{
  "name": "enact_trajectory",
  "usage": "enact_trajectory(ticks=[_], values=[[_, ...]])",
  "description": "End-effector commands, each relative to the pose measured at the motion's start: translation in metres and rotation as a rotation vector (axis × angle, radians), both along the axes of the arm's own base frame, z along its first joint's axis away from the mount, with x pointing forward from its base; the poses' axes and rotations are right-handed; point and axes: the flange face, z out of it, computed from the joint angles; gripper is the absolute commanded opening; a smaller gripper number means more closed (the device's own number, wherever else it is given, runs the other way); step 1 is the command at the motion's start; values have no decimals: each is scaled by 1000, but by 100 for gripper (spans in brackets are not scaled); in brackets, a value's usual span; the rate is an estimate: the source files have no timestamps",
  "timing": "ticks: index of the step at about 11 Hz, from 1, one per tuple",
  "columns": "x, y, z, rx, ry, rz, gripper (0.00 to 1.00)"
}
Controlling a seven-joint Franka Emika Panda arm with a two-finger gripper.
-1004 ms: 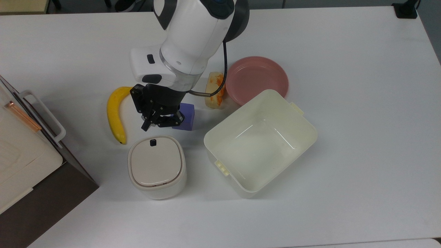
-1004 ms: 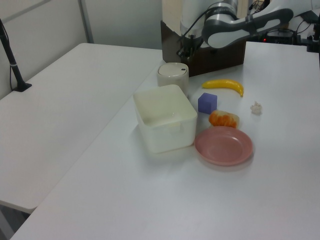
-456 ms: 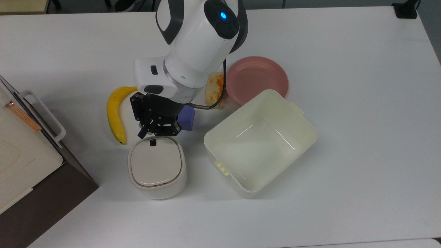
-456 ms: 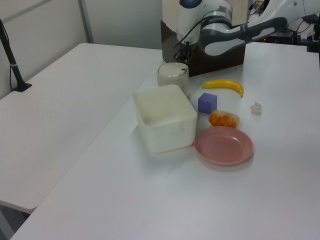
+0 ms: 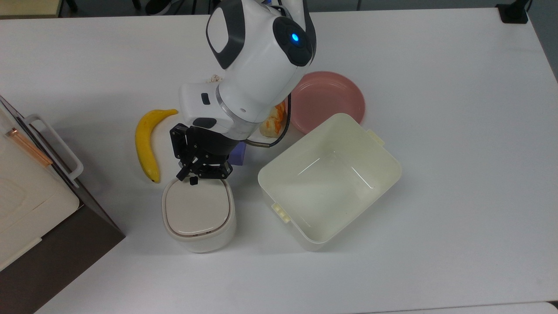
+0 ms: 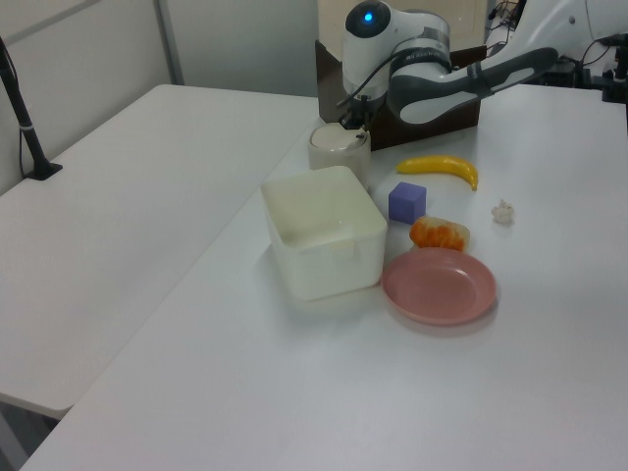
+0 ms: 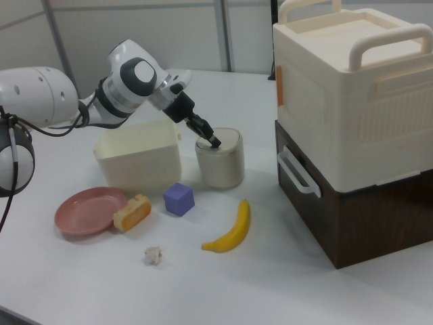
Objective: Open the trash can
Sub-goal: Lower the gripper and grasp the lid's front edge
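- Trash can (image 5: 199,216) sits on the white tabletop (image 5: 436,174), between the banana (image 5: 146,144) and the big open tub (image 5: 329,181). Its flat lid (image 5: 196,206) is down, so the can is not open yet.
- Gripper (image 5: 194,176) is right over the back edge of the lid, where the small black button (image 5: 193,180) is. In the right view the tip looks like it touches the lid top, but I cannot be sure it is pressing.
- Jaws look pulled close together, with nothing held between them.
- Job left, I think: push the button down so the lid pops up.
- Room around the can: the purple block (image 5: 237,153) is just behind the gripper, and the banana lies near on the top view's left. The tub is near on the top view's right, not touching the can.
- Big brown and cream box (image 7: 352,135) stands apart on the right view's right. Above the lid there is open room for it to swing up, apart from the gripper itself.
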Motion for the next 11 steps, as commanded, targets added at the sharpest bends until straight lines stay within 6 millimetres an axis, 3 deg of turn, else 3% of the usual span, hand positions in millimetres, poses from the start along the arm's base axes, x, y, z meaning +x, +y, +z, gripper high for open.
enact_trajectory(ticks=[1,11], values=[[3,12,1,-5,-27,-5,0],[0,21,-34,-81,-31,-6,0]])
